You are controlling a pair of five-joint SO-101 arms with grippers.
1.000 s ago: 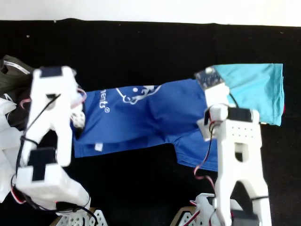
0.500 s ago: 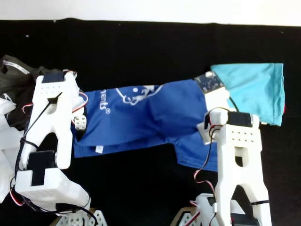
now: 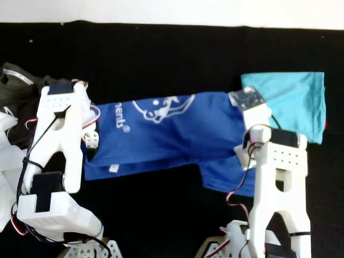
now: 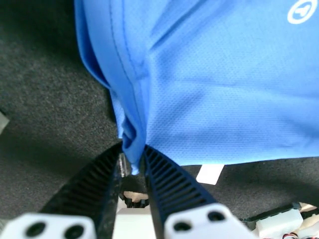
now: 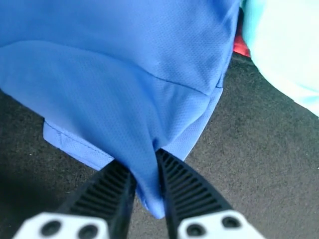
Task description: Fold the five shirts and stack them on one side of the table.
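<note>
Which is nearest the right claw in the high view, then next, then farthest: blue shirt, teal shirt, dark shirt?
1. blue shirt: pinched in the right claw, mid-table.
2. teal shirt: just beside the claw, on the table's right side.
3. dark shirt: far left edge.

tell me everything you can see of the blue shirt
The blue shirt is a fine mesh-like knit with white print and a small white label at one hem. It lies stretched and creased across the black table. The left tool is shut on a bunched edge at one end, the right tool on a fold at the other, beside a folded turquoise shirt.
</note>
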